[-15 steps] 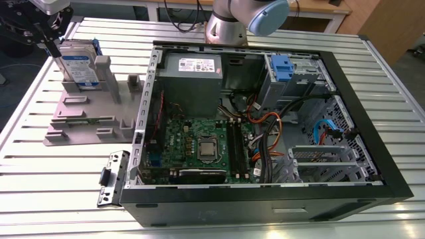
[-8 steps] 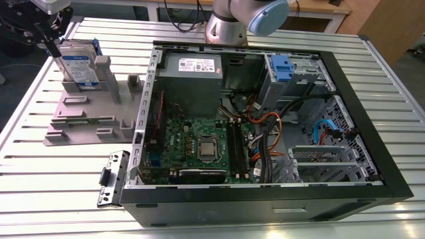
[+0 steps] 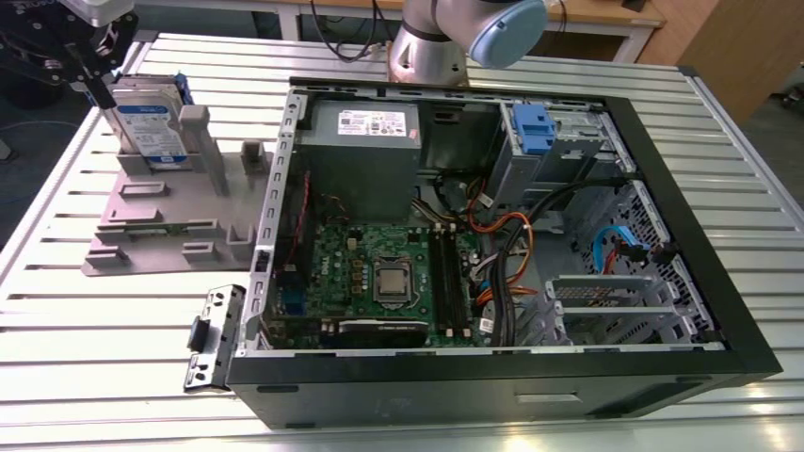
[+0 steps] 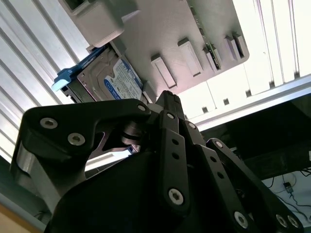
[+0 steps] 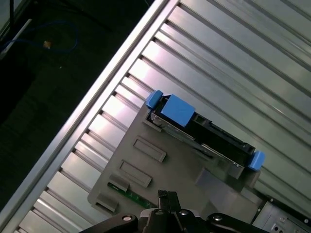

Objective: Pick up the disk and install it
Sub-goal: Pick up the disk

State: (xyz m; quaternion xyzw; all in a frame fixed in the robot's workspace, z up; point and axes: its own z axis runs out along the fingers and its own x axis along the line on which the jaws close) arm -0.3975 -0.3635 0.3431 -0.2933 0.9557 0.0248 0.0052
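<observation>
Slatted metal table [image 3: 113, 358] carrying an open computer case [image 3: 703, 282] and, near the table's far corner on the exterior view's left, a grey plastic stand [image 3: 164, 217]. The disk [image 3: 145, 122] stands on edge between the stand's upright posts. This placement probably leaves its upper edge and blue bracket free for a grasp from above. The gripper [image 3: 88, 75] hangs over that corner, close against the disk's outer side. It is closed and empty, not clamped on the disk.

The case lies on its side with the panel off, apparently so that the drive bay at its far edge, marked by a blue bracket [image 3: 534, 127], is open to the arm [image 3: 434, 47]. Inside are the motherboard [image 3: 377, 273] and a grey metal box [image 3: 364, 141].

Labels: a white-and-blue one on the disk's face, plain in the second wrist view [image 4: 109, 80], and a white sticker on the grey box — print on both is too small to read.
</observation>
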